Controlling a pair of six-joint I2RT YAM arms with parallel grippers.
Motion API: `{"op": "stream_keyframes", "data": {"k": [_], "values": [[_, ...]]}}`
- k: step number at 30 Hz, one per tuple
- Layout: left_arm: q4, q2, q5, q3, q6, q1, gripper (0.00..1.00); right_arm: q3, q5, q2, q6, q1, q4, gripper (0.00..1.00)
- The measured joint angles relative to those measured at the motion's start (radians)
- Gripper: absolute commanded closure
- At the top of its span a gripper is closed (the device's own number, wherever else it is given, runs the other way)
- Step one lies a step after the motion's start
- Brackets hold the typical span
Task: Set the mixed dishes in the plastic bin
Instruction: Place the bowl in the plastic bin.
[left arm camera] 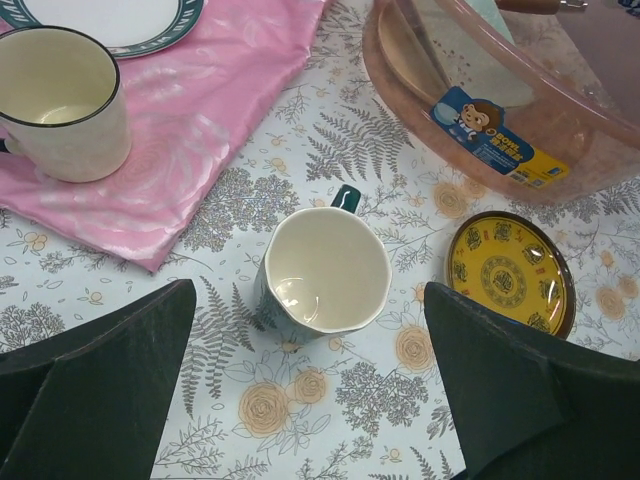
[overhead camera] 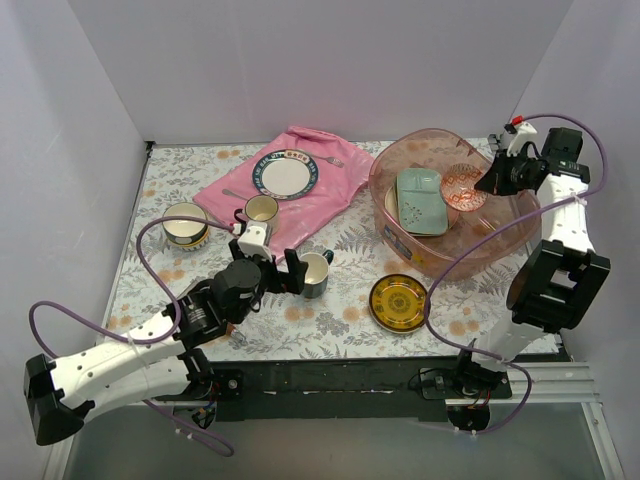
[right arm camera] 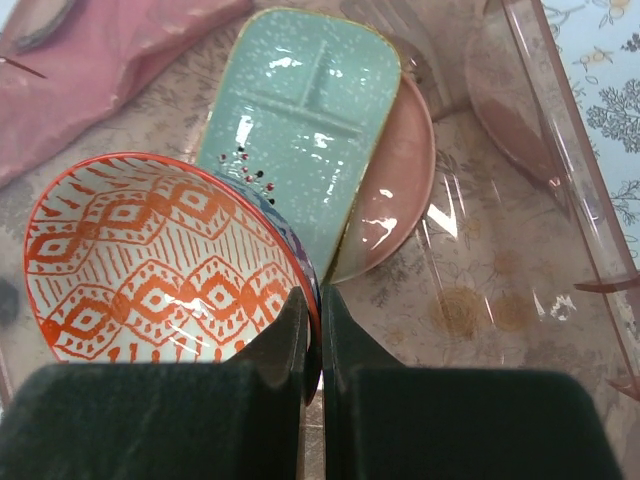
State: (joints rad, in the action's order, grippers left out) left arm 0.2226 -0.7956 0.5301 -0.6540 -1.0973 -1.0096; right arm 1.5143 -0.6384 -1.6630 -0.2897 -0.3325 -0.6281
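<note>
The main risk sits with the right end effector [right arm camera: 311, 300]. Its jaws are nearly closed, pinching the thin rim of the patterned bowl [right arm camera: 150, 270]. The bowl hangs tilted to the left of the fingers, inside the plastic bin [right arm camera: 560, 120]. A grip that narrow on glazed ware could let the bowl pivot or slip. It would then drop onto the pale green tray [right arm camera: 300, 120], which lies just ahead of the fingers on the pink-and-cream plate [right arm camera: 400, 180]. Opening from too high would probably knock crockery together hard enough to chip it. Whether the bowl's far edge already touches the tray cannot be told.

The left end effector [left arm camera: 308, 288] is wide open and holds nothing. The dark mug [left arm camera: 325, 270] stands upright on the worktop [left arm camera: 300, 420], just ahead of the fingertips and roughly centred between them. Its handle points away from them. If the fingers close off-centre, or too high on the round wall, the mug could skid or tip. The yellow plate [left arm camera: 510, 272] lies near the right-hand finger, just ahead of it. A careless descent could clip its rim. From the left end effector, the bin lies further ahead and to the right, beyond the plate.
</note>
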Motion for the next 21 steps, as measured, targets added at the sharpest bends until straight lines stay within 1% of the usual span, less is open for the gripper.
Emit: {"op": "stream_keyframes", "data": {"k": [8, 21], "values": [[0.001, 0.03, 0.001, 0.026, -0.005, 0.001, 0.02, 0.074, 0.061, -0.139, -0.04, 0.018, -0.032, 0.99], [0.002, 0.034, -0.002, 0.046, -0.044, 0.011, 0.02, 0.184, 0.106, -0.313, -0.081, 0.114, -0.109, 0.99]]}}
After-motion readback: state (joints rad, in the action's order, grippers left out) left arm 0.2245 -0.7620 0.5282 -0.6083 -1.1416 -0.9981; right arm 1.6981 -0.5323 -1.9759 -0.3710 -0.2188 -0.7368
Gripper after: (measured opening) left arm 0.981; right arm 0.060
